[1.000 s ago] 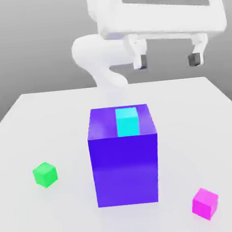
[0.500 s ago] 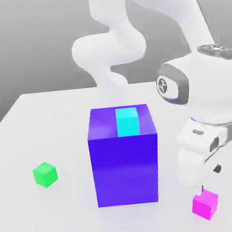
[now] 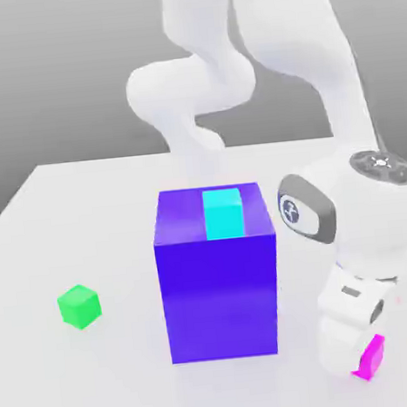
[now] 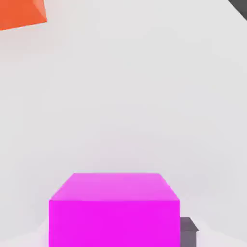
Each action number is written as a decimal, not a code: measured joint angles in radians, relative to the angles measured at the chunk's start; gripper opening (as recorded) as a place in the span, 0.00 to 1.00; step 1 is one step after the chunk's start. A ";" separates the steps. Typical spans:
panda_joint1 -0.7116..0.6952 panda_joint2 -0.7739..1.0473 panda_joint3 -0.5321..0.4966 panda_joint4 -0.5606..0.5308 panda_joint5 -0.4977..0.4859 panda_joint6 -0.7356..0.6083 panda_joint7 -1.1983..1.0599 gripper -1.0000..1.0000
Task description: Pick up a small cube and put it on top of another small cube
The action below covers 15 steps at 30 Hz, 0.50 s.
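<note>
The small cube [image 3: 375, 357], bright magenta, rests on the white table near the front on the exterior view's right, half covered by my white hand. My gripper [image 3: 366, 365] is down over it and shut on it. In the hand view the magenta cube [image 4: 114, 210] sits between the jaws, and one dark fingertip [image 4: 188, 231] lies flush against its side. The other small cube [image 3: 79, 306], bright green, sits on the table far off on the exterior view's left, apart from everything.
A large blue-violet block [image 3: 219, 284] stands mid-table between the two small cubes, with a cyan cube [image 3: 223, 214] on top. The arm rises behind it. An orange shape [image 4: 21, 13] lies on the table [image 3: 102, 383] ahead of the hand.
The hand came down from high above the block to the magenta cube. Its fingers, wide apart a second ago, have closed in on the cube.
</note>
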<state>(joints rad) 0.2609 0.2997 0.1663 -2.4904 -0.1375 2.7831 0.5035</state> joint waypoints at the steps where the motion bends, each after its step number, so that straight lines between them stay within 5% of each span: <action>1: -0.007 -0.030 0.007 -0.003 0.015 -0.028 -0.011 0.00; 6: -0.085 -0.083 -0.112 0.012 0.031 -0.123 0.115 0.00; 15: -0.311 -0.252 -0.345 -0.130 0.000 -0.140 0.494 0.00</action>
<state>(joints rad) -0.0506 0.0475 -0.1788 -2.6207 -0.1376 2.6427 0.9972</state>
